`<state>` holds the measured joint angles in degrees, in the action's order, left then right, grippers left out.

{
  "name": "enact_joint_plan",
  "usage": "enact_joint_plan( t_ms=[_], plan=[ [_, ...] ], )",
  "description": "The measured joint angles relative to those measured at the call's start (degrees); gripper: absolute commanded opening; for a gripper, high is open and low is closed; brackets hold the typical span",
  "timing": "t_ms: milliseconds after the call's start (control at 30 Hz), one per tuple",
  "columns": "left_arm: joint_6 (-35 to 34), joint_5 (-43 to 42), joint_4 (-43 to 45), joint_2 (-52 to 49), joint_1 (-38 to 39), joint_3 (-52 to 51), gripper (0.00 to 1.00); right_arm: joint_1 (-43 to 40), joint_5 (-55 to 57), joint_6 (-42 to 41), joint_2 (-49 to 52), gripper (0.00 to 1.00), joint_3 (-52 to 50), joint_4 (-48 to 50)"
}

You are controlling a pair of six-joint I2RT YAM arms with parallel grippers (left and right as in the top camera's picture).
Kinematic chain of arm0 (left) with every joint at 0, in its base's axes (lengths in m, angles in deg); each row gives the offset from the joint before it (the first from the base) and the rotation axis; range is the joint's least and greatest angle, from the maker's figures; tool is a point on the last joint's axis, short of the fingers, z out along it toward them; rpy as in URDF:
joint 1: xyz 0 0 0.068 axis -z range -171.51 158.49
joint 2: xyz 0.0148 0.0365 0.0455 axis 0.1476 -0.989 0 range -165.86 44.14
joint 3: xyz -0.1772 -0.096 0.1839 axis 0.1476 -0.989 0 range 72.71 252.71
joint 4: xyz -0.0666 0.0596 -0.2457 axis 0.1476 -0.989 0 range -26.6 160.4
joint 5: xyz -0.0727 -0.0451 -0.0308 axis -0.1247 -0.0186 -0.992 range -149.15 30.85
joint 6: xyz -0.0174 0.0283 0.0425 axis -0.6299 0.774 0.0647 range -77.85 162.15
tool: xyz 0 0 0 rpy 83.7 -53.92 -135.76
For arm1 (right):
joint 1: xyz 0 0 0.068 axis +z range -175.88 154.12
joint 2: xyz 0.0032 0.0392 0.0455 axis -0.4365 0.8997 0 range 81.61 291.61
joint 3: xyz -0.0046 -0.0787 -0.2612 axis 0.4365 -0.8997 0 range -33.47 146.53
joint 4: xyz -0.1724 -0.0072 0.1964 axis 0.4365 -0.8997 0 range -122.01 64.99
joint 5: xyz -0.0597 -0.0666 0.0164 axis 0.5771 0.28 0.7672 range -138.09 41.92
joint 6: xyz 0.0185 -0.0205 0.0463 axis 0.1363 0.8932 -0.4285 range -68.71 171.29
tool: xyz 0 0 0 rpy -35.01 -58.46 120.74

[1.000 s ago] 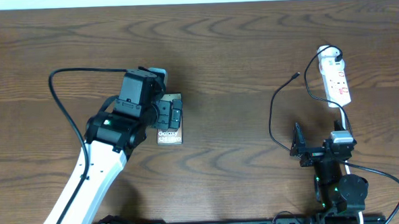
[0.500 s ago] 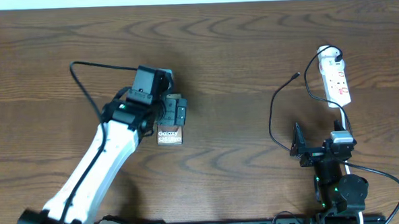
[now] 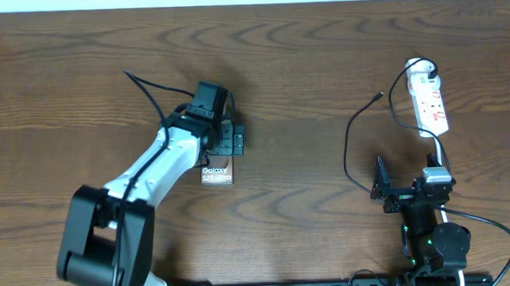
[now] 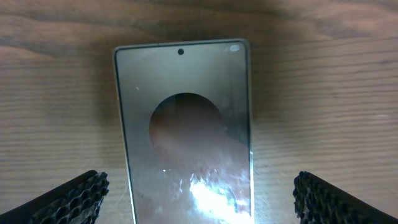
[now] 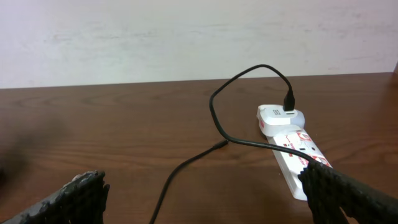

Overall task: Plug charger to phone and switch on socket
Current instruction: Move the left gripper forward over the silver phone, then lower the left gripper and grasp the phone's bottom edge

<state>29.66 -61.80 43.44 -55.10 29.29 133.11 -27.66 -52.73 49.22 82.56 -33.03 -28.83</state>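
The left arm has swung over and brought its left gripper (image 3: pixel 229 142) a little further toward the right edge, above the far end of the phone (image 3: pixel 216 173); the phone, the charger (image 3: pixel 347 148), the socket (image 3: pixel 430 101) and the right arm lie as before. The phone rests flat on the table (image 3: pixel 303 55), left of centre and about midway between the far and near edges, "Galaxy" lettering up. In the wrist view it lies between the spread fingers (image 4: pixel 68 199), which stand clear of both its long sides. The charger's plug sits in the far end of the socket, near the far right corner; its cable loops toward the centre, the connector tip lying loose on the wood. The right gripper (image 5: pixel 208 196), at the near edge by the right corner, is spread wide and holds nothing.
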Motion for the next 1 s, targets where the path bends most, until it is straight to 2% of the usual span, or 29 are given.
enact_joint_plan(
  t_ms=[467,1000],
  plan=[
    [-0.66,2.82,1.18,-2.29,0.00,0.00,0.98,0.00,0.00,0.00,0.00,0.99,0.00,0.00],
    [-0.68,2.25,1.70,-3.89,0.00,0.00,0.98,0.00,0.00,0.00,0.00,0.99,0.00,0.00]
  ],
)
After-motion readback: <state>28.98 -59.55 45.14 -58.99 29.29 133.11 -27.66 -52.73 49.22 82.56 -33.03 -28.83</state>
